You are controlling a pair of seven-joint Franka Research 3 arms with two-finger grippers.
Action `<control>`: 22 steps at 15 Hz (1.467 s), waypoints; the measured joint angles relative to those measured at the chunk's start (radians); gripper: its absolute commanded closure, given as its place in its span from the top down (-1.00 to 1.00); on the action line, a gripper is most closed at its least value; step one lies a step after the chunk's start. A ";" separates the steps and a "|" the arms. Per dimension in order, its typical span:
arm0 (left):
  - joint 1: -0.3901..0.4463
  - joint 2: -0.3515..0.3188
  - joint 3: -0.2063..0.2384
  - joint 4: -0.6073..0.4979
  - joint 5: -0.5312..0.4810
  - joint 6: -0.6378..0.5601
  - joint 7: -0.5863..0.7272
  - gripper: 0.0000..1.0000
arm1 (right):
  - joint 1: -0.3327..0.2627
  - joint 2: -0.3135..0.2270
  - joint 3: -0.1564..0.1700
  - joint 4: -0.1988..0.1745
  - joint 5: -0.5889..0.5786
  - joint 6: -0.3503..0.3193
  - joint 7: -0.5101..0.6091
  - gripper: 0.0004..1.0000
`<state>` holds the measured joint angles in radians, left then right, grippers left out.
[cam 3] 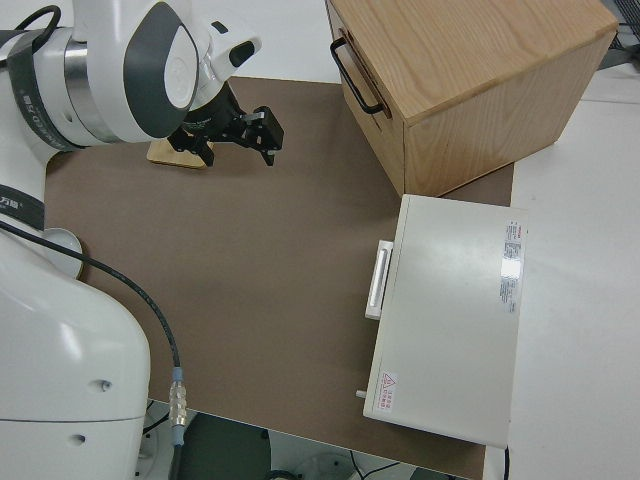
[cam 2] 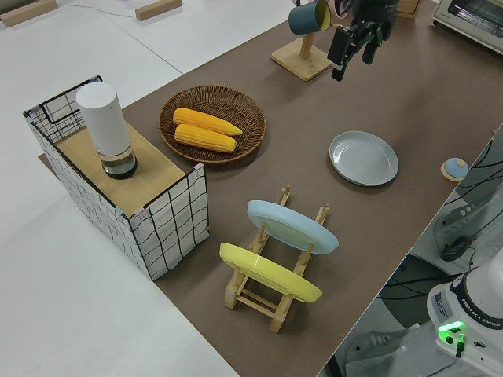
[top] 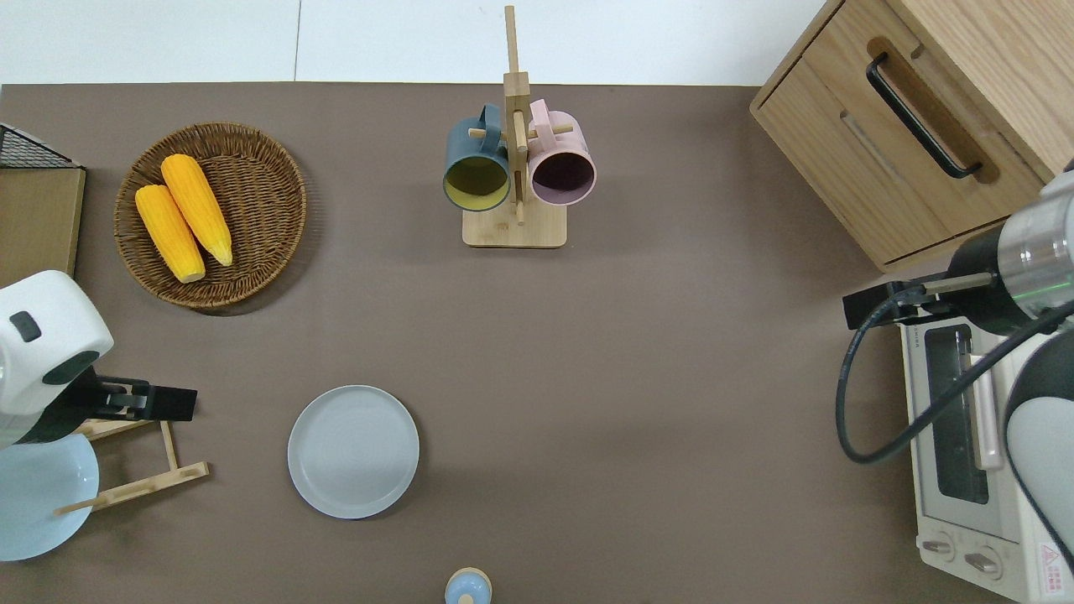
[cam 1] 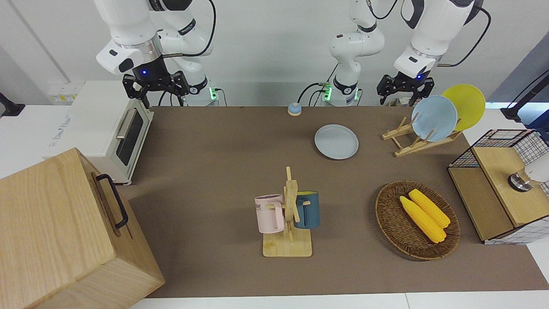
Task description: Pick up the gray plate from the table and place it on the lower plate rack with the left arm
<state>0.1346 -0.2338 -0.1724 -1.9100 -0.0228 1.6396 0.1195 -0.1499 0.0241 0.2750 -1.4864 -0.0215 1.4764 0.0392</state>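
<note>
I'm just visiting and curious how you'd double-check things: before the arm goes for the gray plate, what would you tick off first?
1. Gray plate lies flat on the table, nothing on it: ok.
2. Left gripper carries nothing: ok. Fingers open: ok.
3. Left gripper over the plate: not ok; it is over the lower plate rack, beside the plate.
4. Free slots on the rack: ok; the pale blue plate and yellow plate fill the end farther from the gray plate, and the pegs nearest it are bare.
5. Path from rack to plate free of objects: ok.
6. Right arm parked: ok.
</note>
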 measured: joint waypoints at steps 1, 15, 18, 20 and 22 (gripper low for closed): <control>0.000 0.000 -0.002 0.000 0.000 -0.001 0.000 1.00 | 0.000 0.000 0.000 0.000 0.000 0.000 0.000 0.97; -0.001 0.000 -0.008 -0.038 -0.032 -0.031 0.001 0.99 | 0.000 0.000 0.000 0.000 0.000 0.000 0.000 0.97; -0.006 0.000 -0.015 -0.078 -0.034 -0.013 0.001 0.99 | 0.000 0.000 0.000 0.000 0.000 0.000 0.000 0.97; -0.013 -0.002 -0.020 -0.116 -0.034 0.021 0.000 0.99 | 0.000 0.000 0.000 0.000 0.000 0.000 0.000 0.97; -0.013 -0.007 -0.026 -0.160 -0.034 0.060 0.000 0.99 | 0.000 0.000 0.000 0.000 0.000 0.000 0.000 0.97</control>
<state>0.1214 -0.2412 -0.1988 -2.0703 -0.0571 1.6996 0.1196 -0.1499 0.0242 0.2750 -1.4864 -0.0215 1.4764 0.0392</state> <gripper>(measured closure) 0.004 0.013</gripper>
